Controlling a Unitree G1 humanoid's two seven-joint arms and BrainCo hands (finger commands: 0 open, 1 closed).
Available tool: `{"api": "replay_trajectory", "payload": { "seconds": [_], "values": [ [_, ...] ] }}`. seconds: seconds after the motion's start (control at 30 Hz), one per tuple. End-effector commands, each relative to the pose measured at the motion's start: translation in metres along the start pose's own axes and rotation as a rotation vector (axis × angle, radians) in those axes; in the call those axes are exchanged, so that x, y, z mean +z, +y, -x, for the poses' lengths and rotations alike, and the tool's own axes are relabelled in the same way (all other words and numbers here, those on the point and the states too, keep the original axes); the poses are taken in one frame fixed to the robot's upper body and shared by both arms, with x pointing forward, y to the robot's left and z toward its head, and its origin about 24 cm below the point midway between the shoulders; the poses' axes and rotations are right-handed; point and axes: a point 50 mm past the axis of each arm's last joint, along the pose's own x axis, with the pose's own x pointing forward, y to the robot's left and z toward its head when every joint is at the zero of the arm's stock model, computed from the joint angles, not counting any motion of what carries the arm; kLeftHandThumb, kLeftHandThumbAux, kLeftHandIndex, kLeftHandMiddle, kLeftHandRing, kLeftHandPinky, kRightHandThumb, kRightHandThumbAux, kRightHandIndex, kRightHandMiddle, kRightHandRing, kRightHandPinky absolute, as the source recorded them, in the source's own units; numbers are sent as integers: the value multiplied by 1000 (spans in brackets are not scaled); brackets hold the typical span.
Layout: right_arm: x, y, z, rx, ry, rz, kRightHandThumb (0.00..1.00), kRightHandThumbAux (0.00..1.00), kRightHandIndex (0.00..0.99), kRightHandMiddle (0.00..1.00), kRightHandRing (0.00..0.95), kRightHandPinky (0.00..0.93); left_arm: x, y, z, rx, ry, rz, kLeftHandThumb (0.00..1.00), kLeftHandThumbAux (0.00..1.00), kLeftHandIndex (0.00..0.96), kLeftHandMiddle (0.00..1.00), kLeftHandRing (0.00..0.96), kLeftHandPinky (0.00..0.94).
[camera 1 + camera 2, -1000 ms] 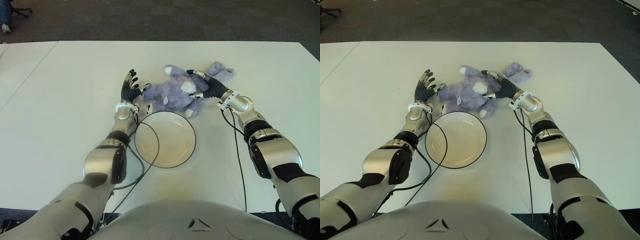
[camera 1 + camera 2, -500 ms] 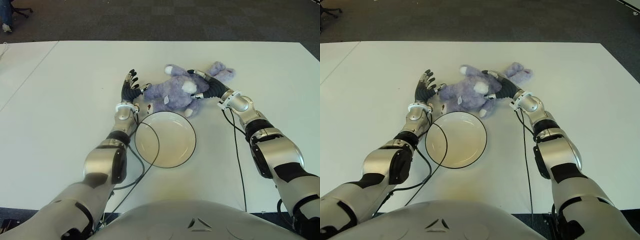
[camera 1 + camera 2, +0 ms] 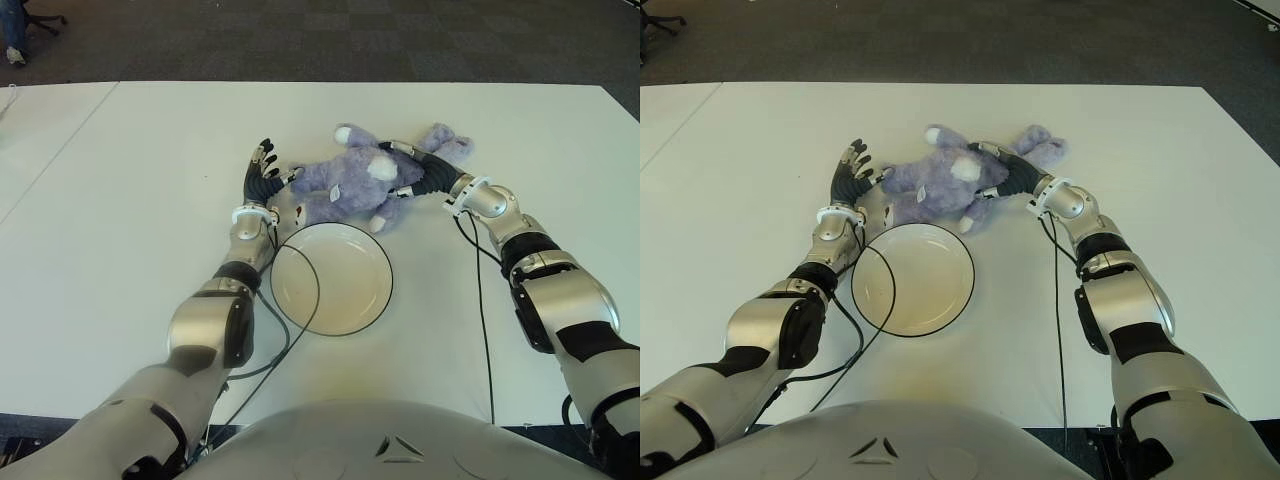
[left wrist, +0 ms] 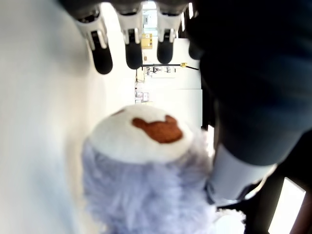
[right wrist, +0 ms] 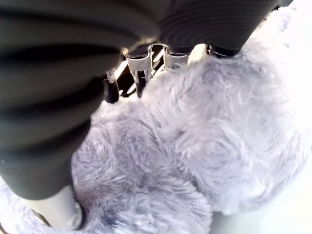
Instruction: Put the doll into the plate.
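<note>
A purple plush doll (image 3: 345, 187) lies on the white table (image 3: 140, 200) just beyond the white plate (image 3: 330, 280), head toward my right. My right hand (image 3: 408, 172) grips its body from the right, and its fingers (image 5: 141, 78) press into the fur (image 5: 204, 136). On the other side, my left hand (image 3: 266, 170) stands upright by the feet with its fingers (image 4: 102, 61) straight and spread. A white foot sole with a brown patch (image 4: 146, 129) faces that palm. The plate holds nothing.
A black cable (image 3: 315, 290) from my left wrist loops over the plate's left rim. Another cable (image 3: 478, 300) trails along my right forearm. A seam (image 3: 60, 150) splits the table at the far left, and dark carpet (image 3: 320, 40) lies past the far edge.
My right hand has drawn slightly right and away, and the doll's body has shifted and lifted a little with it. The left hand has stayed in place.
</note>
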Motion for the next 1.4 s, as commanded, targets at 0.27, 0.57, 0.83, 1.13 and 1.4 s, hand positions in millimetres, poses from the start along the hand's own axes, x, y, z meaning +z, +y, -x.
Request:
{"api": "replay_trajectory", "payload": {
  "seconds": [0.27,0.57,0.83,1.13,1.4],
  "values": [
    [-25,31,9,318,200,65,395,697,0,0,0,0,-68,3,38,7,308,-7,0,869,70,106,117,169],
    [-19,57,-2,406,188,87,306,650,0,0,0,0,-68,4,38,8,314,-11,0,851,52,100,116,166],
    [-19,75,-6,429,203,128,253,624,0,0,0,0,-68,3,38,0,316,5,0,832,40,82,99,142],
    [-14,90,-14,334,186,120,350,622,67,193,251,344,-68,3,38,3,312,22,0,840,50,91,101,151],
    [-14,92,-16,207,182,75,460,674,173,315,358,395,-68,3,38,6,312,23,0,830,50,94,104,147]
  ]
}}
